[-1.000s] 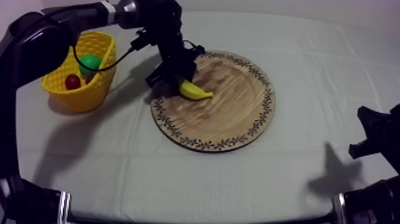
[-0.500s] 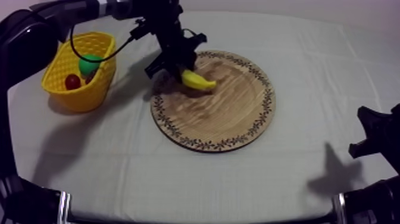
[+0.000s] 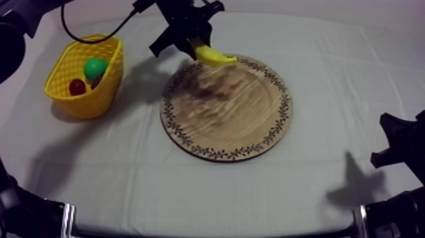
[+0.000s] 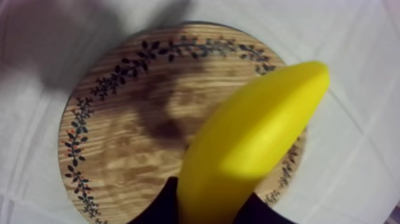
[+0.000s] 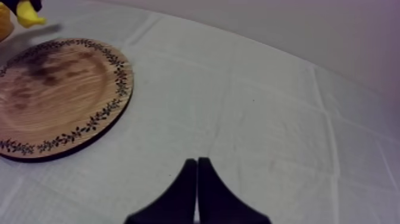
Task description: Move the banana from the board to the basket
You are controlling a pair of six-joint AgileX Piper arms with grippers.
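— One banana (image 3: pixel 215 58), clamped in the left hand (image 3: pixel 193 45), hanging clear above the far rim of the wooden board (image 3: pixel 227 126). How best to carry it?
— Hold it high, swing across to the yellow basket (image 3: pixel 95 101), and release only over the opening, beside the green fruit (image 3: pixel 96 67) and small red fruit (image 3: pixel 77 87).
— And the right hand (image 5: pixel 197 167)?
— Fingers together, idle above the tabletop (image 5: pixel 268 119). Leave it be.

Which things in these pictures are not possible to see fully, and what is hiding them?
1. Top view: the green fruit lies low in the yellow basket, whose wall hides part of it; its kind is unclear.
2. Left wrist view: the banana covers most of the left gripper and part of the wooden board.
3. Right wrist view: the picture edge cuts off the banana.
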